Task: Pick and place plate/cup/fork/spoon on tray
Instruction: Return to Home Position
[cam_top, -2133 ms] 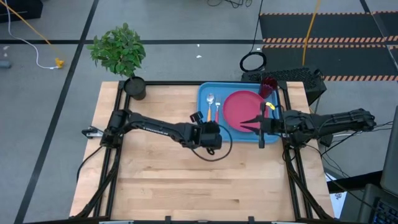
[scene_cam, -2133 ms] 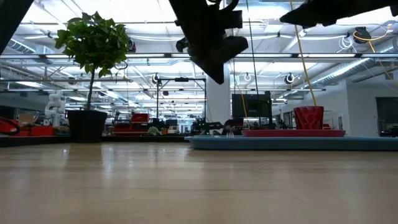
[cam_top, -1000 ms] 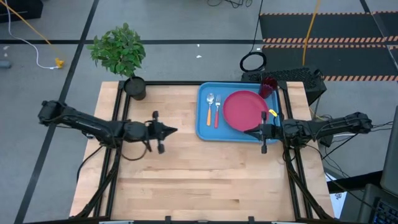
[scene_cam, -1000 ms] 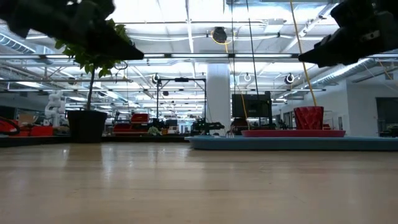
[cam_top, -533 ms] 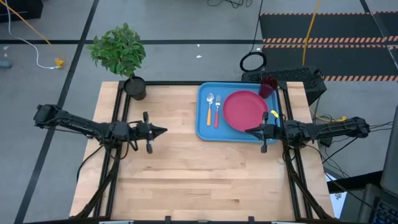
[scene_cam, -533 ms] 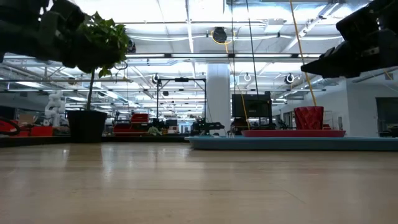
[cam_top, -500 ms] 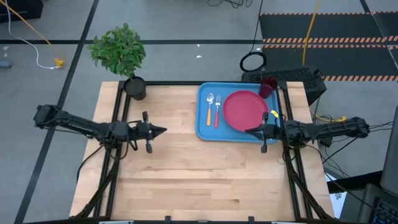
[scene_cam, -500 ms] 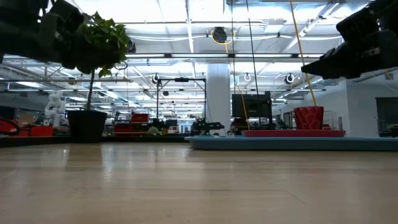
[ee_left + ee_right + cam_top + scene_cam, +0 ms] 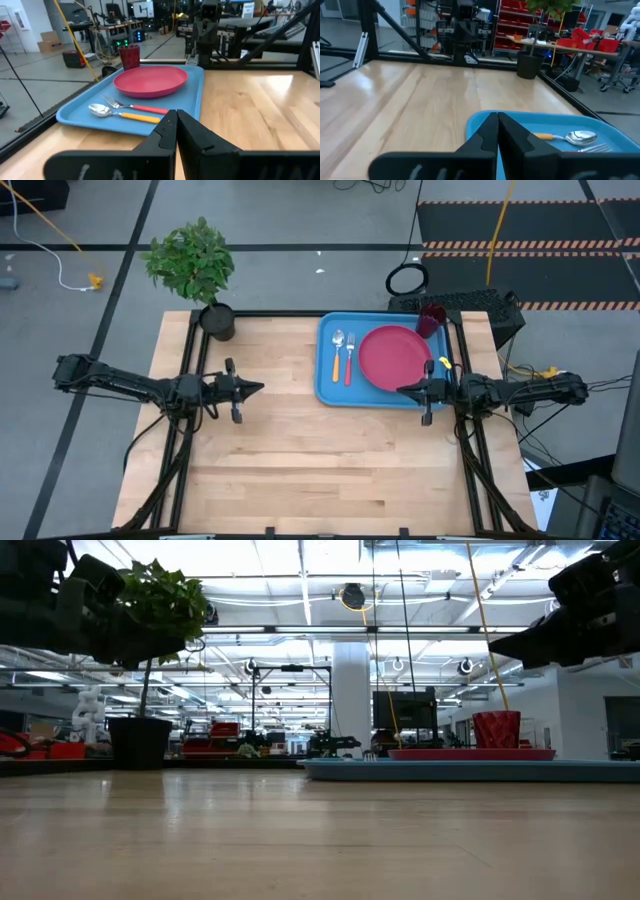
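The light-blue tray (image 9: pixel 330 385) lies at the table's far right. On it rest the pink-red plate (image 9: pixel 392 357), the dark red cup (image 9: pixel 431 319) at its far right corner, the orange-handled spoon (image 9: pixel 338 352) and the red-handled fork (image 9: pixel 349 358). They also show in the left wrist view: plate (image 9: pixel 150 81), cup (image 9: pixel 129 55), fork (image 9: pixel 135 106), spoon (image 9: pixel 120 114). My left gripper (image 9: pixel 260 388) is shut and empty above the table's left part. My right gripper (image 9: pixel 400 391) is shut and empty above the tray's near right edge.
A potted plant (image 9: pixel 193 265) in a black pot (image 9: pixel 217 320) stands at the table's far left corner. Bare wood lies between the two grippers and toward the near edge.
My left gripper has drawn back toward the table's left edge, away from the tray. My right gripper has drawn back slightly toward the right edge. The tableware on the tray has stayed put.
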Available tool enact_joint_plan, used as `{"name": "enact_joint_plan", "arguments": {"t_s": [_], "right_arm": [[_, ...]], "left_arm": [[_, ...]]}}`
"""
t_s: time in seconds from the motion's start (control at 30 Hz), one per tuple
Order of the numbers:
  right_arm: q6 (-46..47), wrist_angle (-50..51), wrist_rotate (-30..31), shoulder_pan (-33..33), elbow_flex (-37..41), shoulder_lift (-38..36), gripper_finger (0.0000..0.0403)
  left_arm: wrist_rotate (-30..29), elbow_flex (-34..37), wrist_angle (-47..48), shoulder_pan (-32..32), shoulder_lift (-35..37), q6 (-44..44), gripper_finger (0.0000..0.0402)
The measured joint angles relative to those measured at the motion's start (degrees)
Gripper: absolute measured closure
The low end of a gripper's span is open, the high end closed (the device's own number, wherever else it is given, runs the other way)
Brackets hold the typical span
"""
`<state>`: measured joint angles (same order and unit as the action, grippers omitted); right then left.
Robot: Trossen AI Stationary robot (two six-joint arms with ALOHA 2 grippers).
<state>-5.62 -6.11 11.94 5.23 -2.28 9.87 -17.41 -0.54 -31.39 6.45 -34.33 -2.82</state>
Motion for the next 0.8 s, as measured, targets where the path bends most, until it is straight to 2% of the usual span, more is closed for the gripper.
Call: {"name": "enact_joint_plan", "arguments": {"t_s": [0.5, 0.8], "right_arm": [[0.1, 4.1, 1.3, 0.0, 0.2, -8.6, 0.0403], [0.0, 4.5, 1.2, 0.0, 0.2, -9.8, 0.0403]], "left_arm": [[0.0, 0.0, -0.2, 0.0, 0.0, 0.0, 0.0392], [0.0, 0.0, -1.6, 0.0, 0.0, 0.1, 0.0392]]}}
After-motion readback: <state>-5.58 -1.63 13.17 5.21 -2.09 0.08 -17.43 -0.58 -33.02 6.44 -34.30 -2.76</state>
